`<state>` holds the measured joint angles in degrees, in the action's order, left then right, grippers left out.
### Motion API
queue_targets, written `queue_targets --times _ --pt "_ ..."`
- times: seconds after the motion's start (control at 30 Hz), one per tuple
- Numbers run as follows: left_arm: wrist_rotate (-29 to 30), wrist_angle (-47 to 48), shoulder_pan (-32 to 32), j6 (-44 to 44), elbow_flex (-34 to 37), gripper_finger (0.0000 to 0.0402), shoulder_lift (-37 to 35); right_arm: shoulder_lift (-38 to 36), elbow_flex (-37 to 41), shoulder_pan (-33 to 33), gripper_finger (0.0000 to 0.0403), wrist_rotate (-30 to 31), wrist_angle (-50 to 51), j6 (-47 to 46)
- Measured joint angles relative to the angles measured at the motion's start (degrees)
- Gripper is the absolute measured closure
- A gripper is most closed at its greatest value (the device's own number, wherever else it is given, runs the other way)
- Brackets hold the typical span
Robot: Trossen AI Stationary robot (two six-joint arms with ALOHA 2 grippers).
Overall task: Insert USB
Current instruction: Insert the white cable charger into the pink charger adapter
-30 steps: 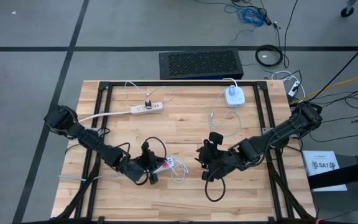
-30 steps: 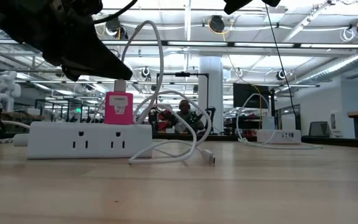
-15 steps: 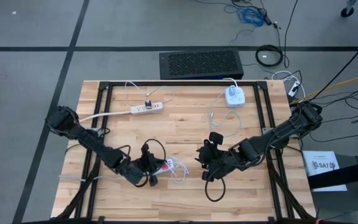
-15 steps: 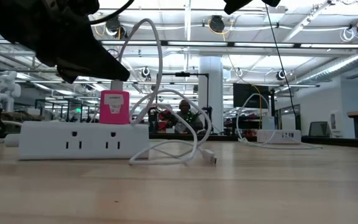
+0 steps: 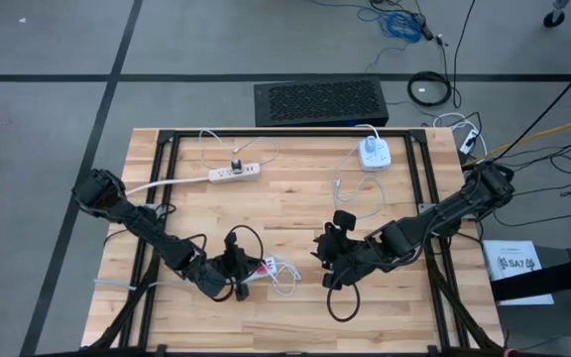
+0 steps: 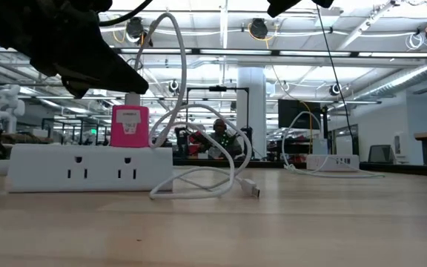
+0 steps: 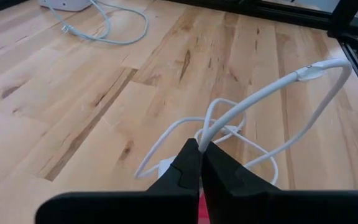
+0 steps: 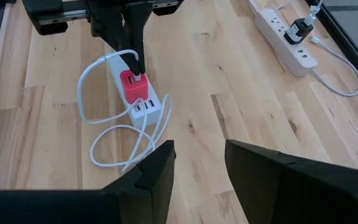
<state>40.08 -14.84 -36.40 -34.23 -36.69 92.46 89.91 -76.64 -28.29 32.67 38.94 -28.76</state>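
On the near power strip [image 8: 140,102] stands the pink charger [image 8: 133,86], the landmark here. Directly above it the left gripper [image 8: 135,62] is pinched tight on the white cable [image 7: 263,93] at its plug, which looks seated or nearly so. Beyond the charger, the right gripper [image 5: 327,260] waits half-open, empty. Release likely remains.

A grey floor [image 5: 48,40] crossed by dark lines lies around the light wooden plank bench [image 5: 285,203]. A black perforated box [image 5: 320,101] sits behind it, with loose cables [image 5: 429,87] nearby. Beyond, a white column [image 6: 252,111] rises under bright ceiling lamps [image 6: 258,28], and a person [image 6: 219,137] sits far off.
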Motion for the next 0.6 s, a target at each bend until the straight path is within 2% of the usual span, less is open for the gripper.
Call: queue_targets --times 0.6 --pt "-0.88 1.06 0.0 0.03 -0.09 0.0397 -0.03 0.0 0.0 -0.33 0.0268 -0.28 -0.09 0.36"
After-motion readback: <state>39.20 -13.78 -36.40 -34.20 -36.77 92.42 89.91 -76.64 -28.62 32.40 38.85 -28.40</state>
